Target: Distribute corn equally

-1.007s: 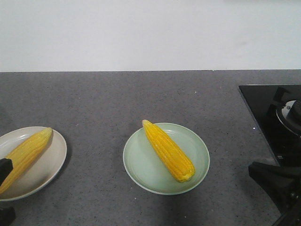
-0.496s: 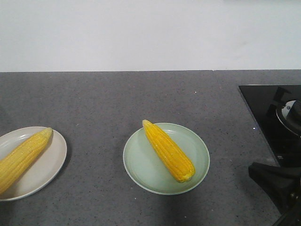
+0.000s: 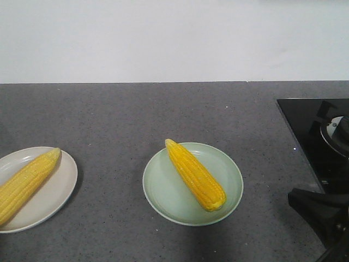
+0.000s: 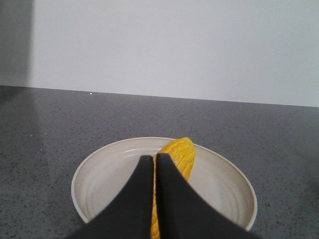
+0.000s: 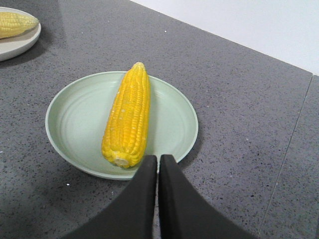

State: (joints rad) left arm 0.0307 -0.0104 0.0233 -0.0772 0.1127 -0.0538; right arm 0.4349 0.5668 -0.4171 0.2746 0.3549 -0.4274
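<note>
Two cobs (image 3: 195, 174) (image 3: 24, 184), one per plate (image 3: 163, 199) (image 3: 52, 202) (looks done); both grippers (image 4: 154, 164) (image 5: 158, 162) clenched empty. A needless regrasp could roll a cob off.

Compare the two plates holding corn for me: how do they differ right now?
The green plate is pale mint; the beige plate is off-white. The green plate sits fully in the front view mid-counter; the beige plate is cut off at the left edge. On the green plate the cob tapers toward the back left; on the beige plate the cob tapers toward the back right. Both are round, shallow and hold one cob each.
</note>
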